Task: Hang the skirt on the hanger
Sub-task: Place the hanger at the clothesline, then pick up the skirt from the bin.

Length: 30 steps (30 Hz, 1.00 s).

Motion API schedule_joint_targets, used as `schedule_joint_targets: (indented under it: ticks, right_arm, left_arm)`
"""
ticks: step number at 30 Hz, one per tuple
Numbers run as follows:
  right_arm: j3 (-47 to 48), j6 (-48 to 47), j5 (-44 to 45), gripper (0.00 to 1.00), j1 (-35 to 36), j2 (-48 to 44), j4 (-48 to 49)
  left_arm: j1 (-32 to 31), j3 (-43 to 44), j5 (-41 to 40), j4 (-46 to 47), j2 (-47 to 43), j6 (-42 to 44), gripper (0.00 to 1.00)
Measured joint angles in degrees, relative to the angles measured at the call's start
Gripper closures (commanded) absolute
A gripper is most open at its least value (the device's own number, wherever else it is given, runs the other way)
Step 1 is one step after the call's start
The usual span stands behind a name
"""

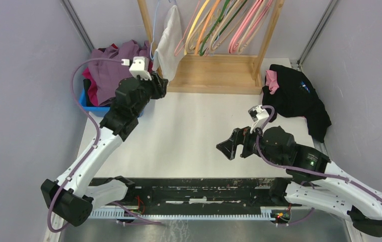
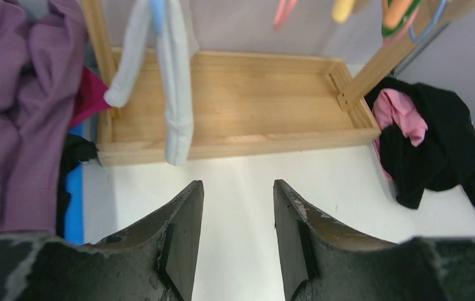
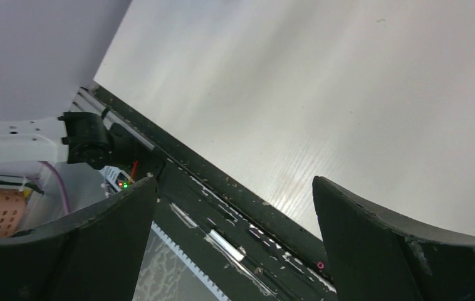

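Left arm: stretched toward the rack (image 1: 214, 75) base; left gripper (image 1: 161, 86) just below the skirt, jaws parted, empty.
Right arm: bent low over the table (image 1: 189, 136); right gripper (image 1: 225, 147) points left, spread wide, empty.
Skirt (image 1: 169, 43): white, hanging on the blue hanger (image 2: 157, 9).

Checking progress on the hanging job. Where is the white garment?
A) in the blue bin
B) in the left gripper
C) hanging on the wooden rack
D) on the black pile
C: the white garment hangs on the wooden rack, clear of the open left gripper.

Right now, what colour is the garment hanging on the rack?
The garment is white; top view shows it best.
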Motion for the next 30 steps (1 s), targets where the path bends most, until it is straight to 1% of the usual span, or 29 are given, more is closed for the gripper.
schedule_joint_targets:
  ticks: [4, 10, 12, 14, 19, 22, 26, 30]
  right_arm:
    - [-2.2, -0.1, 3.3, 0.00, 0.0, -0.7, -1.4]
    - [-3.7, -1.3, 10.4, 0.00, -0.2, -3.5, -2.9]
    - [-3.7, -2.0, 12.2, 0.00, -0.8, -2.1, -3.1]
    - [-3.7, -2.8, 12.6, 0.00, -2.0, 1.1, -3.1]
    - [-4.3, -4.4, 10.1, 0.03, -5.9, 9.0, -1.2]
    - [-5.9, -4.9, 7.0, 0.04, -8.5, 10.3, 0.4]
    - [-6.9, -5.4, 3.2, 0.05, -10.6, 10.4, 2.4]
    - [-7.5, -5.8, 0.6, 0.06, -10.8, 10.4, 3.6]
  left_arm:
    - [-2.4, -2.4, -1.3, 0.2, 0.0, 0.0, 0.48]
    - [-2.7, -6.8, -6.1, 0.7, 0.1, 0.0, 0.47]
    - [-2.7, -7.5, -7.7, 0.6, 0.1, 0.0, 0.46]
    - [-2.7, -7.8, -9.7, 0.7, 0.1, 0.0, 0.45]
    - [-2.3, -8.3, -15.4, 1.0, -0.3, 0.0, 0.41]
    - [0.3, -8.3, -18.1, 0.5, -0.3, -0.3, 0.40]
    - [7.5, -7.4, -23.6, 0.2, 0.9, -1.2, 0.36]
    - [12.5, -3.3, -26.8, 0.4, 6.1, -2.0, 0.35]
